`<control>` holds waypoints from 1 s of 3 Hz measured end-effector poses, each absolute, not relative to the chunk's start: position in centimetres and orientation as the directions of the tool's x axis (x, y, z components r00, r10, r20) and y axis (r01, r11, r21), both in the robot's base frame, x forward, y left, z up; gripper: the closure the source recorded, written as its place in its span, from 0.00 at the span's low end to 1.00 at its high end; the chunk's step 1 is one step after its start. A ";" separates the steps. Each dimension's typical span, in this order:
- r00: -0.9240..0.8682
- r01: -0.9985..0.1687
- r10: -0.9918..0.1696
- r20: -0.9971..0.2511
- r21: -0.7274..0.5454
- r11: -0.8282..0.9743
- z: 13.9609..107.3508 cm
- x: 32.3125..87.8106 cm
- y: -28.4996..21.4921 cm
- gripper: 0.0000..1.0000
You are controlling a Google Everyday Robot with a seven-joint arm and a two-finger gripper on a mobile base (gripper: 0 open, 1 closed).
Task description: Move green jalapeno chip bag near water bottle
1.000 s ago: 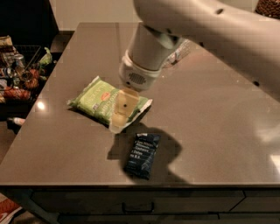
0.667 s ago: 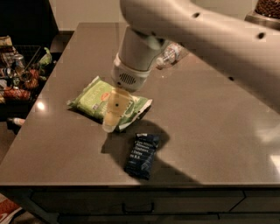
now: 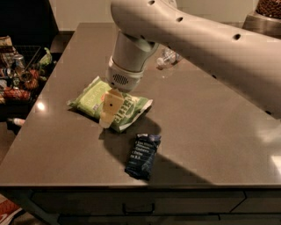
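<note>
The green jalapeno chip bag (image 3: 90, 99) lies flat on the grey table, left of centre, with white lettering facing up. My gripper (image 3: 106, 119) hangs from the big white arm and is down over the bag's front middle, its pale tip at the bag's near edge. The water bottle (image 3: 168, 57) lies on its side further back and to the right, partly hidden behind the arm.
A dark blue snack packet (image 3: 142, 154) lies near the table's front edge, right of the gripper. A wire rack with assorted items (image 3: 19, 74) stands off the table's left side. A container of coffee beans sits at the far right corner.
The arm has swung left and the gripper has come down from the bag's right end to its front middle. The bag, bottle and blue packet have not moved.
</note>
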State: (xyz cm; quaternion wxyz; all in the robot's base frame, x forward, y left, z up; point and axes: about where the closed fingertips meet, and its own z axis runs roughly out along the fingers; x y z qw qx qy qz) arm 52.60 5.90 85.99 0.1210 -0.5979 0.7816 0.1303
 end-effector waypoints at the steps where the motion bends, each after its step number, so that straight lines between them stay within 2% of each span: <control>1: -0.273 -0.961 -0.900 -0.339 0.060 0.269 85.6 53.0 6.0 0.41; 3: -0.291 -0.952 -0.899 -0.327 0.004 0.306 87.2 54.3 3.7 0.87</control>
